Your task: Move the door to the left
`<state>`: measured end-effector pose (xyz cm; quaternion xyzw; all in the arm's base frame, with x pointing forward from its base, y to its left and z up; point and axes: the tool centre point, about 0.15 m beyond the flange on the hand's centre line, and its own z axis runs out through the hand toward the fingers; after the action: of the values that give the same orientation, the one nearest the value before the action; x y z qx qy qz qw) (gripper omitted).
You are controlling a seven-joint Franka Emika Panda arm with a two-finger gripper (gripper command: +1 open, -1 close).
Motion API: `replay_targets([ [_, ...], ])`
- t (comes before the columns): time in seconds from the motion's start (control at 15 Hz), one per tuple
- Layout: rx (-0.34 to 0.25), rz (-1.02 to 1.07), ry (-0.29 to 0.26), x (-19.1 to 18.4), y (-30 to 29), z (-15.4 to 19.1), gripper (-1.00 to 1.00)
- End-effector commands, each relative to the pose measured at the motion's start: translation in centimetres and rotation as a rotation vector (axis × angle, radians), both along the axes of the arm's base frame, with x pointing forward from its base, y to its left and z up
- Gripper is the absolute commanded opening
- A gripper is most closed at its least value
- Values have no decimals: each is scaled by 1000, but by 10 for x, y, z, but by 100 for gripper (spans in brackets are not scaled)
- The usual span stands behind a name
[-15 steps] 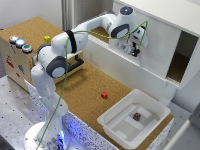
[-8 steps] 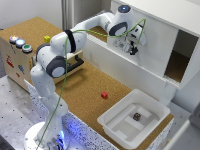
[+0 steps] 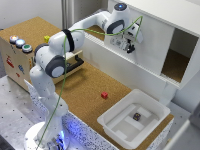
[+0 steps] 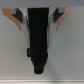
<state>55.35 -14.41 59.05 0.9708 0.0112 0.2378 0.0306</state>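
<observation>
- We see the gripper point(image 3: 129, 48) against the door point(image 3: 150, 40), the white panel covering the cabinet point(image 3: 150, 75) front beside the dark opening.
- We can tell that the jaws are partly apart.

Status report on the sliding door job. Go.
Gripper up against the large flat white sliding door panel; jaws partly open. Door covers part of the white cabinet's front, opening exposed at exterior view's right. Nothing visibly blocking.

Cork-brown desk point(image 3: 85, 90) spread across the middle, edged by a grey metal table top with holes at the exterior view's left. Pale wall point(image 3: 25, 10) behind. Even, soft light throughout; faint blue glow at the arm's base.
</observation>
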Motion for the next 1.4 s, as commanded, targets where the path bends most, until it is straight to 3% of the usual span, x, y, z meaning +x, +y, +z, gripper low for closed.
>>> replay_targets([
  [0.0,-95,-24,-16,41,47,-10,-100],
  [1.33,-94,116,-37,60,143,-9,-100],
])
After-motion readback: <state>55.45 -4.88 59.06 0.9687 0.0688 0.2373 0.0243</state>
